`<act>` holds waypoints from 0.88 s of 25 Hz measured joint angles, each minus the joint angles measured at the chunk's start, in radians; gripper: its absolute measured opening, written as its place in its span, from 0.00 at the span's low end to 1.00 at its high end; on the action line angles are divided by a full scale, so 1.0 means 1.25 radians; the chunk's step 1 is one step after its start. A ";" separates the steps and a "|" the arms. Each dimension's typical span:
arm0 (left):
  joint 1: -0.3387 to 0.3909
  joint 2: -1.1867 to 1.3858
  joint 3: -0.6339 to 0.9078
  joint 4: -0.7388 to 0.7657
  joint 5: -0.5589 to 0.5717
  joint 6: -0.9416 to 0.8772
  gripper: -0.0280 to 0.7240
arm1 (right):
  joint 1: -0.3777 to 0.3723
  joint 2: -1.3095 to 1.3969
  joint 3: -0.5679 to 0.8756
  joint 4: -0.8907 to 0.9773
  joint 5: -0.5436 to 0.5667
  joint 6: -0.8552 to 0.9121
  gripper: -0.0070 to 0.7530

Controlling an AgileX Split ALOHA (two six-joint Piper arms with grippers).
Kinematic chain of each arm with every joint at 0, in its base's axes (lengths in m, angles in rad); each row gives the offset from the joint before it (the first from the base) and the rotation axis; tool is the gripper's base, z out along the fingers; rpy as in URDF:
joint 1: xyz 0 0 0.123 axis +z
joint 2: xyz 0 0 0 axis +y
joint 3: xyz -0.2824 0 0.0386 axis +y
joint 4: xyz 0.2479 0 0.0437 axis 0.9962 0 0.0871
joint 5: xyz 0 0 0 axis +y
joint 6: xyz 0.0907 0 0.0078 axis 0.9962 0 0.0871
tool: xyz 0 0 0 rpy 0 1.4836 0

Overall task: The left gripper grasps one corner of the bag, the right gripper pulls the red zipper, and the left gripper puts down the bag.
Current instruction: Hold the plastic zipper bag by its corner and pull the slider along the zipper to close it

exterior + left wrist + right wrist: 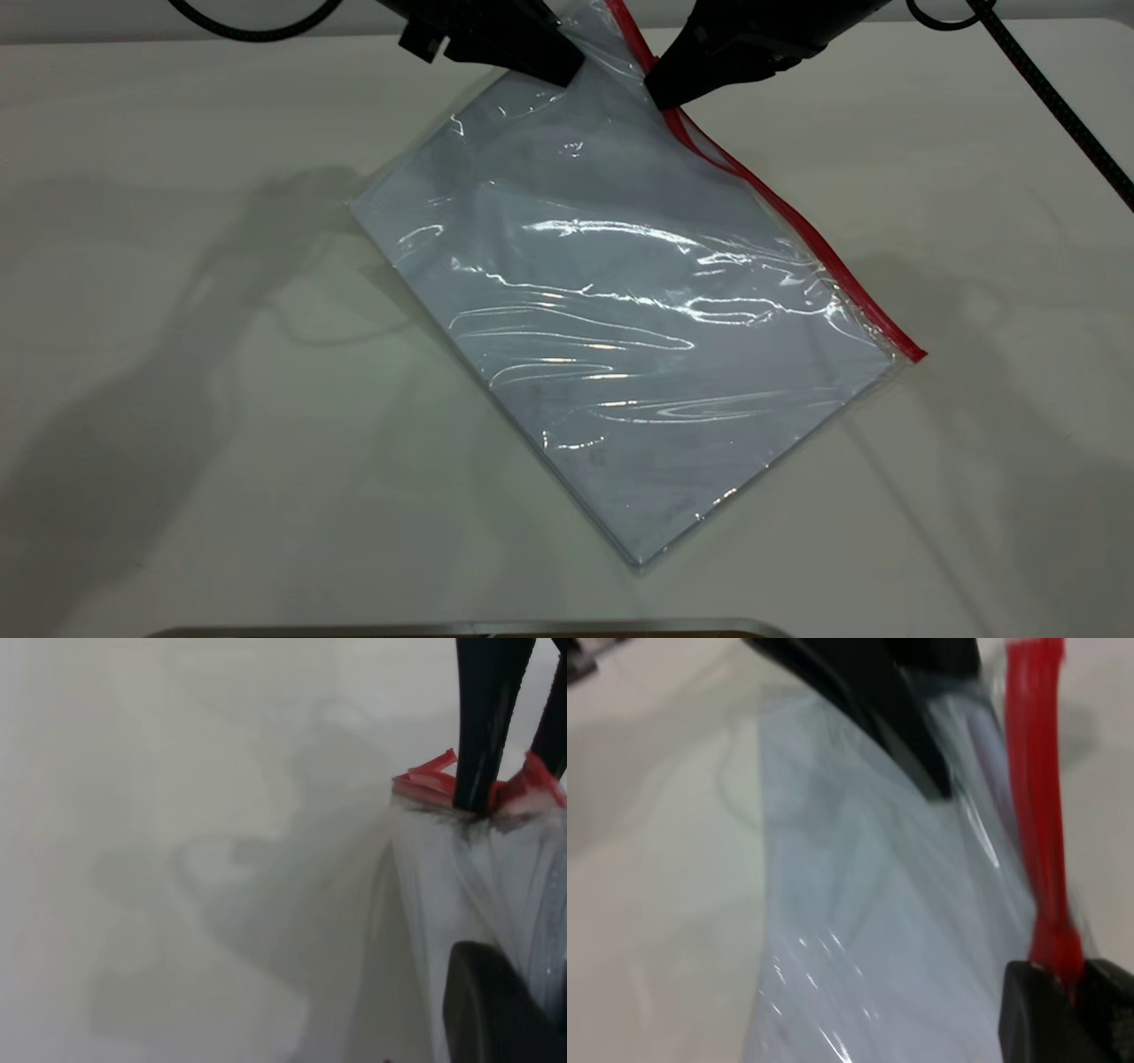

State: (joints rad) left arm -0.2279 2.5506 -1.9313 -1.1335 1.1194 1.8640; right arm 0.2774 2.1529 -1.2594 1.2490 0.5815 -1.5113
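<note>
The bag (638, 301) lies slanted on the white table, clear and glossy over a white sheet, with its far end raised. The red zipper (797, 221) runs along its right long edge. My left gripper (567, 73) is shut on the bag's far end near the corner; in the left wrist view one of its fingers (496, 1010) lies against the plastic (425, 904). My right gripper (663, 96) is shut on the red zipper near that far end. In the right wrist view its jaws (1072, 979) pinch the red strip (1036, 771). The slider tab is hidden.
The right arm's black cable (1054, 97) runs down the far right. A grey metal edge (461, 629) lies along the table's near side. Bare table lies left and right of the bag.
</note>
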 joint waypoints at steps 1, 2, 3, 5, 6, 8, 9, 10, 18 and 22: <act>0.005 0.000 0.000 -0.002 0.001 -0.003 0.11 | 0.000 0.002 0.001 -0.008 -0.003 0.000 0.17; 0.010 0.000 0.000 -0.004 0.000 -0.008 0.11 | 0.000 0.003 0.002 -0.013 -0.006 0.000 0.18; 0.017 0.000 0.000 -0.005 0.000 -0.014 0.11 | 0.000 0.007 0.003 -0.020 -0.009 0.000 0.18; 0.030 -0.002 0.000 -0.008 0.003 -0.020 0.11 | -0.001 0.012 0.006 -0.029 -0.017 0.000 0.18; 0.035 -0.002 0.000 -0.009 0.007 -0.021 0.11 | -0.001 0.015 0.006 -0.031 -0.020 0.000 0.18; 0.038 -0.003 0.000 -0.007 0.014 -0.021 0.11 | -0.001 0.017 0.006 -0.032 -0.034 0.000 0.19; 0.038 -0.004 0.000 -0.005 0.016 -0.021 0.11 | -0.001 0.017 0.006 -0.030 -0.039 0.000 0.19; 0.038 -0.004 0.000 -0.002 0.020 -0.022 0.11 | -0.001 0.017 0.006 -0.023 -0.042 0.000 0.21; 0.034 -0.004 0.000 0.010 0.024 -0.064 0.11 | -0.002 -0.010 -0.003 0.060 -0.018 -0.036 0.50; 0.024 -0.004 0.000 0.011 0.024 -0.082 0.11 | -0.002 -0.012 -0.004 0.135 0.010 -0.089 0.56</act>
State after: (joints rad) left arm -0.1984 2.5453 -1.9313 -1.1204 1.1493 1.7618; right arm 0.2743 2.1383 -1.2644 1.4183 0.5944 -1.6228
